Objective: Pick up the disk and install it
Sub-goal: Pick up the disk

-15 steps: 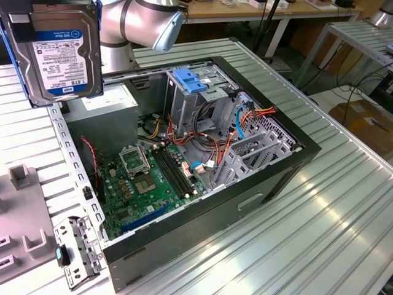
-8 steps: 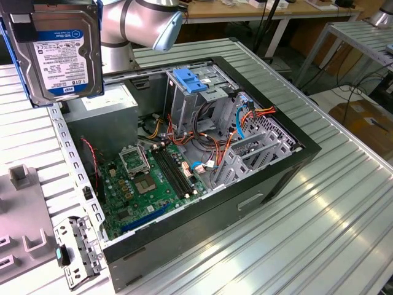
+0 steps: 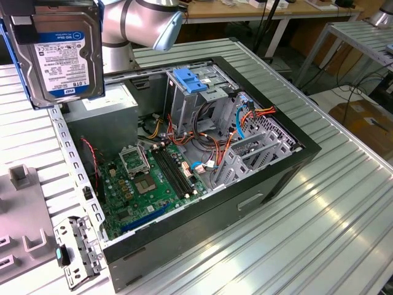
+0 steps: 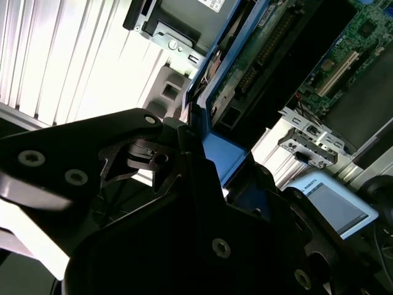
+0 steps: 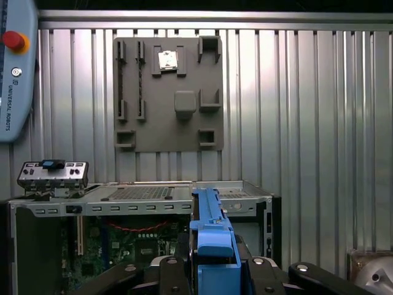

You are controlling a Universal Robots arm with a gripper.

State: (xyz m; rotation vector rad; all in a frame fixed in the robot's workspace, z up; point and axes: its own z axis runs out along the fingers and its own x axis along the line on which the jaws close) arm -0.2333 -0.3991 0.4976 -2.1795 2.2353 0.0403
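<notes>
Disk (image 3: 61, 49) hangs label-out in the claw (image 5: 212, 270), well clear of the open computer case (image 3: 233, 215) below it. In the first wrist view the black fingers (image 5: 175, 279) are closed from both sides on its blue carrier rail (image 5: 210, 227). Carrying looks like the step in hand. It calls for a firm, square hold on the rails, the disk untilted, and a path high over the case wall and the orange cables (image 3: 215, 147) beside the drive cage (image 3: 193, 107).

The disk (image 3: 61, 52) hangs upright, label facing out, at ten o'clock from the open computer case (image 3: 270, 184).
</notes>
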